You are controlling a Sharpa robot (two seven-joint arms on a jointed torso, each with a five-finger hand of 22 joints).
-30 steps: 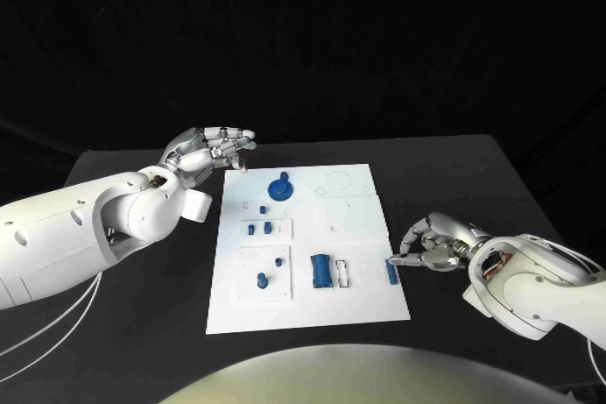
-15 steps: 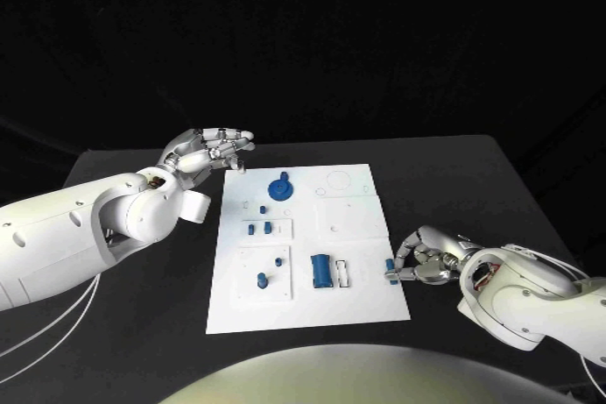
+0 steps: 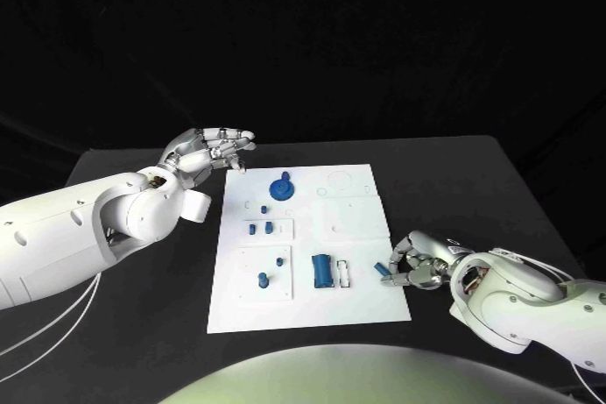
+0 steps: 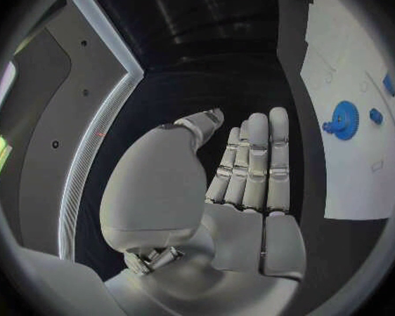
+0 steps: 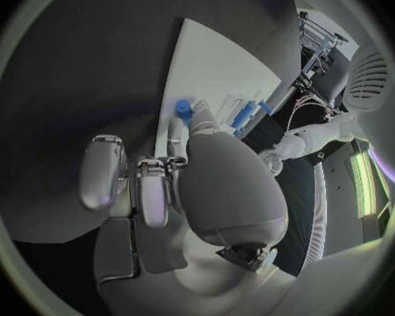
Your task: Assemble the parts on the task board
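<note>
A small blue part (image 3: 382, 268) is pinched in the right hand (image 3: 417, 265) at the task board's (image 3: 354, 216) right edge. The left hand (image 3: 208, 147), empty with fingers apart, is held near the far left corner.

Left hand (image 4: 237, 182): palm facing the camera, fingers (image 4: 254, 154) straight and side by side, thumb set apart; it holds nothing. Black curtain (image 4: 206, 84): lies beyond the fingertips. Task board (image 4: 342, 70): white plate at the edge of the circle, well apart from the hand. Blue gear-shaped part (image 4: 344, 115): sits on the board. Small blue part (image 4: 375, 116): just beside the gear. Another blue part (image 4: 388, 84): near the rim.
</note>
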